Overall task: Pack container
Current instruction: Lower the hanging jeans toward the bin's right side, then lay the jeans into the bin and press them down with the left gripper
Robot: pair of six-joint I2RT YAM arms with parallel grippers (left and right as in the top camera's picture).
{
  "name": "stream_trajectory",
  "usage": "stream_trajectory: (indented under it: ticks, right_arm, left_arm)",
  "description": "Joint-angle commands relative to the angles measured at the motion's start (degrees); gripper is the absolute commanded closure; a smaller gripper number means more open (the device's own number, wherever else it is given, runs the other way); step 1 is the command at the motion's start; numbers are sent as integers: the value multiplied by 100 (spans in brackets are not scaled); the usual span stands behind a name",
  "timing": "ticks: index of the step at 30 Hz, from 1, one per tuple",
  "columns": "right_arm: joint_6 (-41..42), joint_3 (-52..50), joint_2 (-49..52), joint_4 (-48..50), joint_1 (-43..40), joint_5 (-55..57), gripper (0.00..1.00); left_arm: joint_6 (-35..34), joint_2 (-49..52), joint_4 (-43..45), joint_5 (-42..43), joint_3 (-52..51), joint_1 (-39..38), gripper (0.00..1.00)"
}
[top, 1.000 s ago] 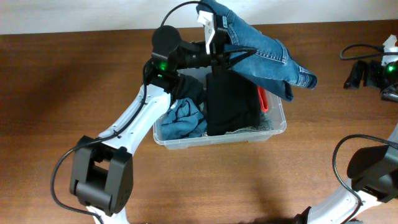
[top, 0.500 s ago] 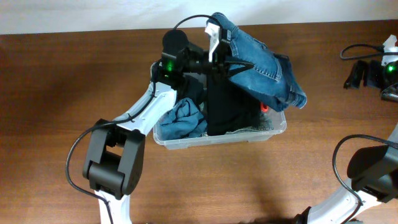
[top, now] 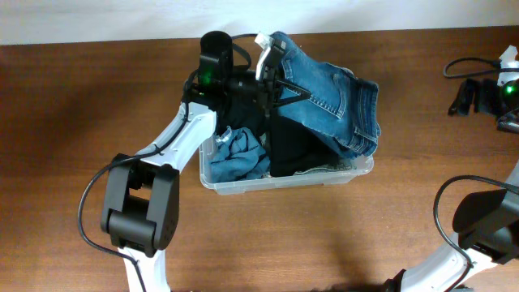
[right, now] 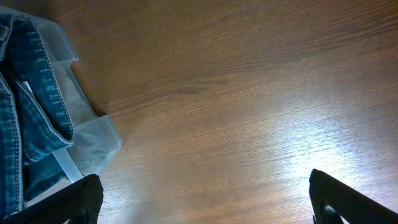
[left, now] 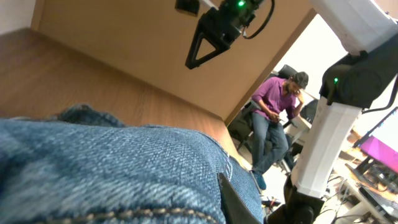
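One container (top: 284, 183) sits mid-table (top: 81, 122): clear plastic, long side facing the near edge, cloth showing through its front wall.

Over the middle of the container's back part, the left gripper (top: 274, 81) is pinched on a pair of blue jeans (top: 332, 101). The jeans fan out from that grip across the container's back and right end. Denim overhangs the back rim and the right rim, and the lower edge drapes onto the contents.

Inside the container:
- a black garment (top: 296, 150) fills the middle, partly under the jeans
- a teal-blue cloth (top: 239, 156) is bunched at the left end, touching the black one
- a dark piece (top: 243, 118) lies behind the teal cloth, under the left arm

Left wrist view: denim fills the lower frame, right up against the camera. One dark fingertip (left: 235, 198) pokes out beside the fabric. The other finger can't be seen there.

Well to the right of the container, over the wood, the right gripper (top: 464, 97) has its jaws spread wide and nothing between them.

Right wrist view: both fingers (right: 81, 199) sit at the bottom corners of the frame with wood grain between them. The container's corner shows at the left edge, with a jeans hem hanging over it.
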Motion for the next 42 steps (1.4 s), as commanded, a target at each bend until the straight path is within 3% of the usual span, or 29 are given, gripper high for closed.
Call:
stream_trajectory:
  ticks: [1,12,20,31,36,40,42]
  right_arm:
    - [2,11,-46,0,4,26,2]
    - [2,11,-46,0,4,26,2]
    - [2,11,-46,0,4,26,2]
    - [2,11,-46,0,4,26,2]
    - [2,11,-46,0,4,26,2]
    - [2,11,-46,0,4,26,2]
    - [2,11,-46,0,4,26,2]
  left_arm:
    - [205,-44,-214,63,219,83,97]
    - [208,-44,-957,61,219,385,99]
    - [949,-44,-2000,-133,219,420,99]
    - [1469,-577,-3480,-1609,221,588,99]
    - [2133,-1362,-5226,-3576,221,514,98]
    - [2151,-1412,-6507,-5587,212,210,95]
    - [2151,-1377,-6817,-6083,188,61,95]
